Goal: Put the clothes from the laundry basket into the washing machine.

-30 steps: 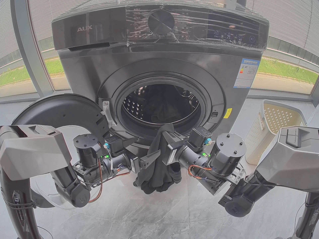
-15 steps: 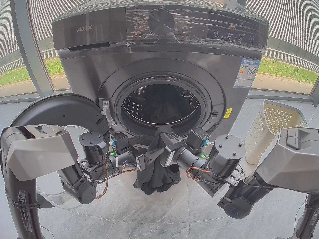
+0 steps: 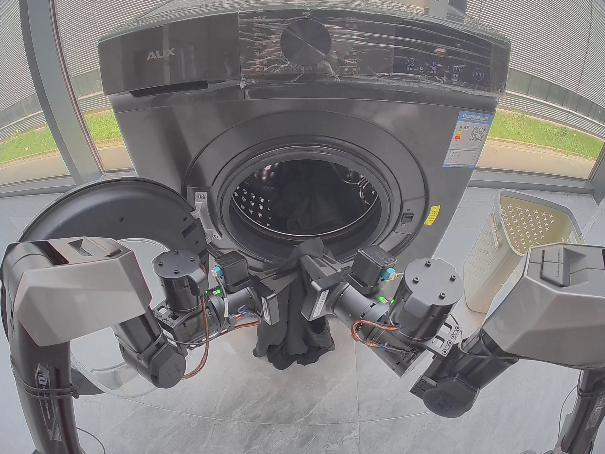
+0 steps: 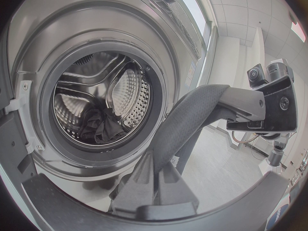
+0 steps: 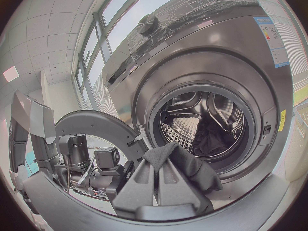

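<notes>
A black garment (image 3: pixel 294 329) hangs in front of the washing machine's open drum (image 3: pixel 252 203), its lower end near the floor. My right gripper (image 3: pixel 309 264) is shut on its top, just below the drum's rim. My left gripper (image 3: pixel 277 287) is shut on the same garment from the left side. In the left wrist view the garment (image 4: pixel 189 113) stretches from my left gripper (image 4: pixel 157 177) to the right gripper (image 4: pixel 235 105). In the right wrist view the right gripper (image 5: pixel 157 174) pinches the garment (image 5: pixel 189 167). More dark clothes (image 3: pixel 309 200) lie inside the drum.
The round washer door (image 3: pixel 107 212) stands swung open on the left, behind my left arm. A white laundry basket (image 3: pixel 526 234) sits on the floor to the right of the machine. Grey tiled floor (image 3: pixel 302 405) lies below the grippers.
My left gripper moved right to the garment and went from open to shut on it. The right gripper with the garment stayed almost in place just below the drum's rim.
</notes>
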You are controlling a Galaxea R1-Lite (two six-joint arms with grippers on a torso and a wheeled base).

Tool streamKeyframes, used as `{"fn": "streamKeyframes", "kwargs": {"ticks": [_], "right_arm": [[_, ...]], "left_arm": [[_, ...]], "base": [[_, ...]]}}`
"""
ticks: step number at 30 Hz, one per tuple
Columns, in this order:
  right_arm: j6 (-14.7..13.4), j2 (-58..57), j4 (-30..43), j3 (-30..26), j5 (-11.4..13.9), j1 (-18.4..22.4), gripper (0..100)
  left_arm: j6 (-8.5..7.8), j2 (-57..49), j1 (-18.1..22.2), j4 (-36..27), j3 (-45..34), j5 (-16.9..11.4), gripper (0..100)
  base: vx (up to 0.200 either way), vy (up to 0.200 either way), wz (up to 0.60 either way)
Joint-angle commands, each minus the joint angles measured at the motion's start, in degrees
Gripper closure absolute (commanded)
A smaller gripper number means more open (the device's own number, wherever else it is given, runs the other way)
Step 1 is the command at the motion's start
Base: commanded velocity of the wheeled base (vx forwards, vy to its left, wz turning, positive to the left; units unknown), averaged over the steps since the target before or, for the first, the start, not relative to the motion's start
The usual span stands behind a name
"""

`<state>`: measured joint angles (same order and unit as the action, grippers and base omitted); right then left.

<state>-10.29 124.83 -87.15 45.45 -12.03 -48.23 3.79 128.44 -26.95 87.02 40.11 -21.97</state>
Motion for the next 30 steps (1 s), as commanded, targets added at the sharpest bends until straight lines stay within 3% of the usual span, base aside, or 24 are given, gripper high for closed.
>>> {"fn": "streamKeyframes", "kwargs": {"ticks": [1, 4, 5, 10, 15, 26, 30], "right_arm": [[-0.08, 0.15, -0.04, -0.01, -0.01, 0.15, 100], [-0.17, 0.41, 0.05, 0.17, -0.10, 0.94, 100], [-0.17, 0.41, 0.05, 0.17, -0.10, 0.94, 0], [-0.08, 1.99, 1.28, -2.91, -0.10, 5.16, 0], [0.71, 4.19, 1.46, -6.16, 0.43, 6.74, 0], [1.94, 9.03, 1.46, -8.18, 0.96, 6.21, 0], [2.91, 11.40, 1.28, -7.48, 1.66, 5.07, 0]], "left_arm": [[-0.10, -0.47, 0.06, 0.08, -0.38, -0.01, 100], [-0.10, -0.91, 0.15, 0.08, -0.47, 0.35, 100], [-0.10, -0.91, 0.15, 0.08, -0.47, 0.35, 100], [-0.01, -3.28, 1.99, 0.08, -1.17, 3.86, 100], [0.69, -6.45, 3.40, -0.09, -1.44, 4.21, 100], [0.69, -7.77, 3.22, -0.09, -1.26, 4.48, 100], [0.69, -7.77, 2.78, -0.09, -1.00, 5.97, 100]], "base": [[0.000, 0.000, 0.00], [0.000, 0.000, 0.00], [0.000, 0.000, 0.00], [0.000, 0.000, 0.00], [0.000, 0.000, 0.00], [0.000, 0.000, 0.00], [0.000, 0.000, 0.00]]}}
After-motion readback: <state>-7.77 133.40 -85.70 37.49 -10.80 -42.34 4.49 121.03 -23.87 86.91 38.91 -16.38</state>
